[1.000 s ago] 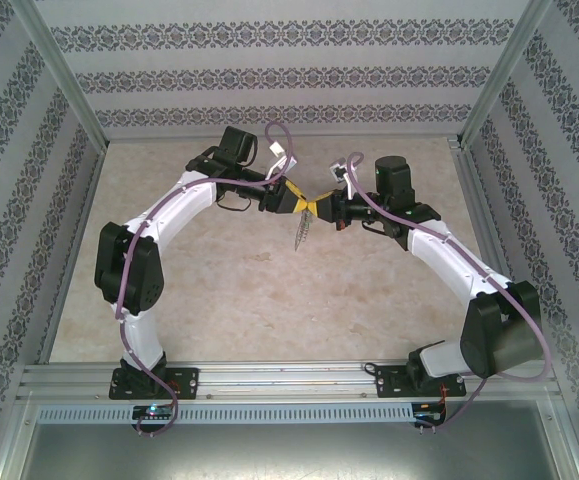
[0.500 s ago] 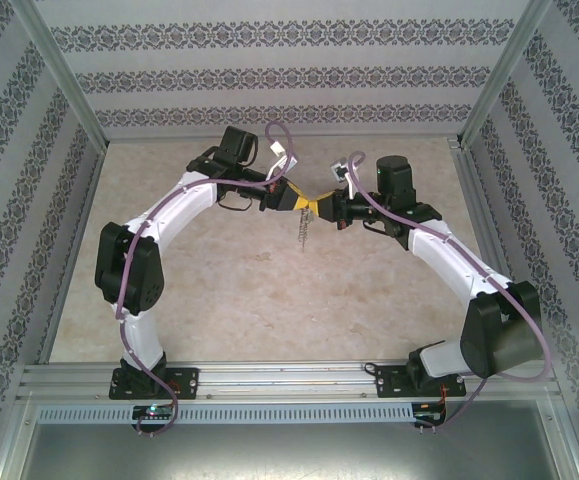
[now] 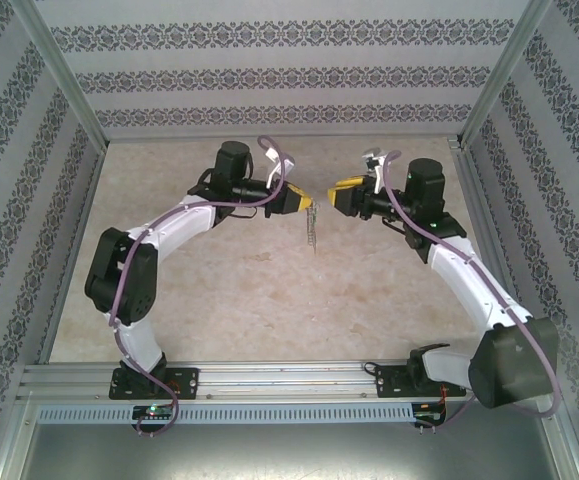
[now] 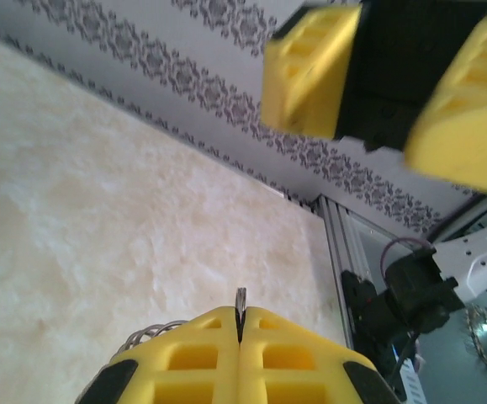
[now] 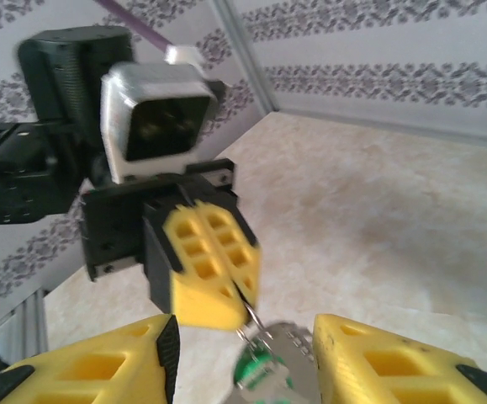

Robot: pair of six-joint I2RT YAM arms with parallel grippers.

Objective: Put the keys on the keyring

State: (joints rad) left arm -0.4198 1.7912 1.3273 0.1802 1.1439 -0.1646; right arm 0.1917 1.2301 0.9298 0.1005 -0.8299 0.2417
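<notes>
— Above the table (image 3: 219, 295), who holds the keyring (image 3: 313, 232)?
— Left gripper (image 3: 307, 202), jaws pinched shut on it; green key (image 5: 258, 370) hangs alongside. Right gripper (image 3: 336, 190), jaws apart, sits just right. Best keep the keyring still before regrasping.

The left claw (image 4: 240, 324) had matt yellow plastic fingers moulded with square hollows, and so did the right claw (image 5: 243, 349). The keyring (image 3: 312, 232) was thin, dull-grey metal. The key (image 5: 258, 370) had a green plastic head. The surface (image 3: 239, 300) looked matt, cream and marbled. The frame rail (image 3: 269, 375) was brushed silver metal.
</notes>
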